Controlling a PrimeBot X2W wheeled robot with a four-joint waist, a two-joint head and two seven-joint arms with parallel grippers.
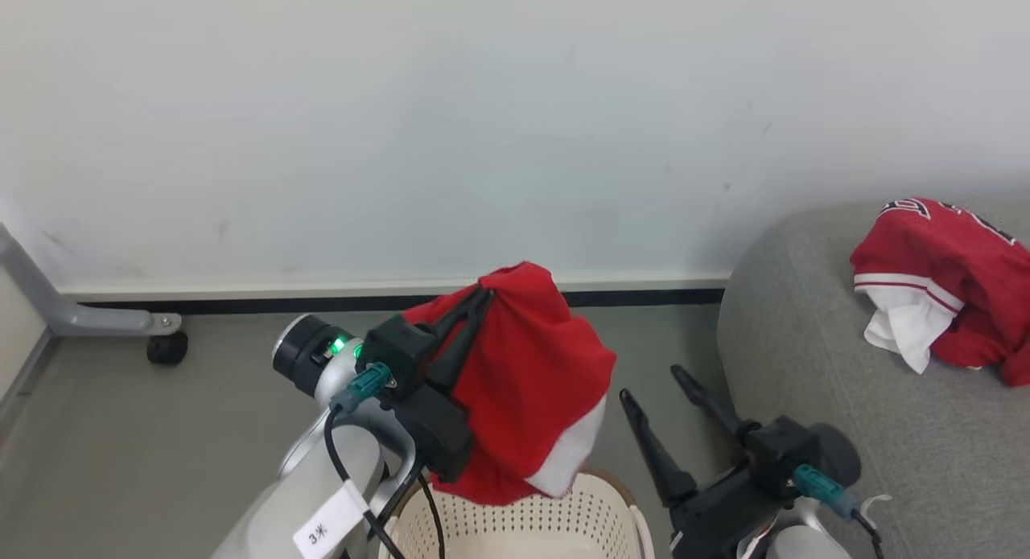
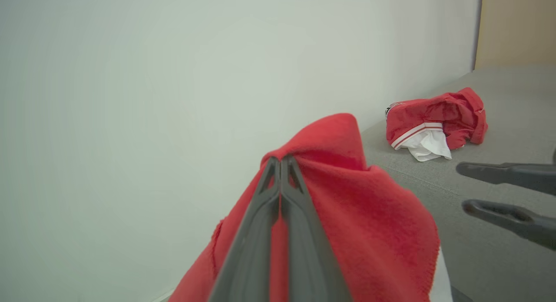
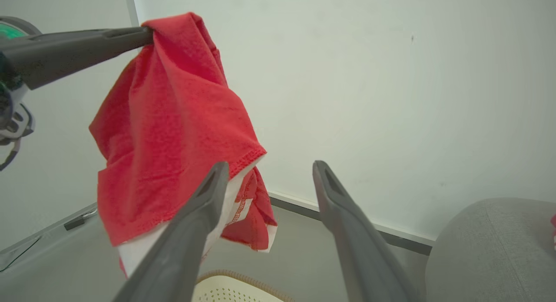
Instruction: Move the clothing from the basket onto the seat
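Head view: left pincer (image 1: 483,290) clamps one red garment (image 1: 531,382), second garment (image 1: 949,261) lies on seat (image 1: 845,438), right pincer (image 1: 650,384) spread.

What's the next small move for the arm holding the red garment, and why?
Probably swing the left gripper rightward toward the sofa: it is shut on the red garment, which hangs over the basket, while the other garment still lies on the sofa.
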